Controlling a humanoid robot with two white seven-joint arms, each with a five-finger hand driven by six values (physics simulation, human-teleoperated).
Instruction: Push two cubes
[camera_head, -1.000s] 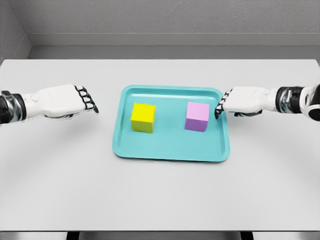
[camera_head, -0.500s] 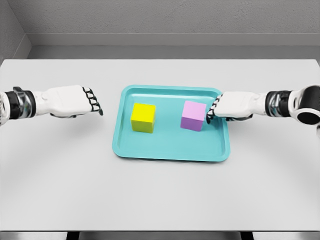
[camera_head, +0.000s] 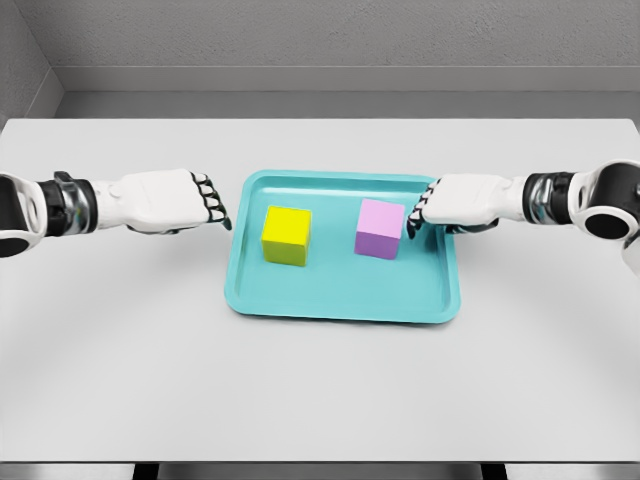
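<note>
Item, risks, greatest first: our right hand (camera_head: 440, 207), fingers curled together and holding nothing, touches the right face of the pale purple cube (camera_head: 380, 229); pressing off-centre, we judge, could spin it rather than slide it. Our left hand (camera_head: 185, 200), likewise curled and holding nothing, hovers just outside the shallow turquoise plastic tray (camera_head: 340, 303); coming in low, its knuckles may catch the rim and shift the tray, and the yellow cube (camera_head: 286, 235) just beyond that rim with it. Setting: broad pale grey table (camera_head: 320, 390), grey wall (camera_head: 320, 40) behind.

Tray rim (camera_head: 240, 235) perhaps blocks left fingers (camera_head: 215, 205).
</note>
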